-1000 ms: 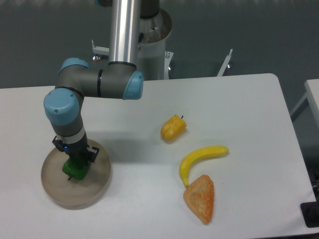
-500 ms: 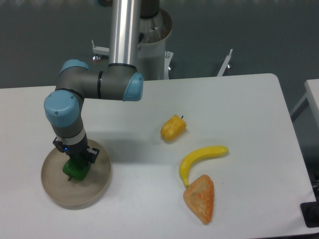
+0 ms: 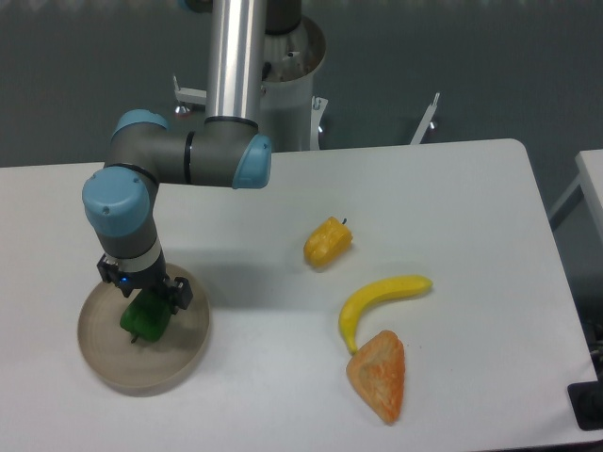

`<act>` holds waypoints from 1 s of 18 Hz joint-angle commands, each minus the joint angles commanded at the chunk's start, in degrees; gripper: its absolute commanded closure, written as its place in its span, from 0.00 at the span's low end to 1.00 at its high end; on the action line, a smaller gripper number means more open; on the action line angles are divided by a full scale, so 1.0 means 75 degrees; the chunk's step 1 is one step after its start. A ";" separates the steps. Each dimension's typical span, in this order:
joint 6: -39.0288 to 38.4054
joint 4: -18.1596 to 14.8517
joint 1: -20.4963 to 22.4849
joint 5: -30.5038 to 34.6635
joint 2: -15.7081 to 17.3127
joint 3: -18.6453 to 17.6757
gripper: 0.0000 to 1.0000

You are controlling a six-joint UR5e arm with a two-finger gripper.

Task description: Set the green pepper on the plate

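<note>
Green pepper (image 3: 143,317) sits inside the plate (image 3: 188,353), on its floor, toward the plate's back half. Plate lies near the table's (image 3: 452,198) left front corner; its front rim is close to the table's front edge, its left rim short of the left edge. Gripper (image 3: 143,303) stands directly above the pepper, wrist vertical. Jaws are spread wide, fingers flanking the pepper's top; the wrist hides the contact, so whether they still touch it I cannot tell.

Open room: bare tabletop right of the plate as far as the yellow pepper (image 3: 328,242). Banana (image 3: 377,303) and orange wedge (image 3: 379,374) lie well right of the plate, nearer the front edge than the yellow pepper.

Versus half a second ago: fingers have parted from the pepper and the wrist has edged up. Pepper, plate and the other items have not shifted.
</note>
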 joint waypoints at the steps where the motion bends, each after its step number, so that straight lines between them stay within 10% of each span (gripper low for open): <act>1: 0.0012 0.0000 0.0211 0.0000 0.0106 0.0011 0.00; 18: 0.5551 0.0363 0.3306 0.0059 0.0177 0.0527 0.00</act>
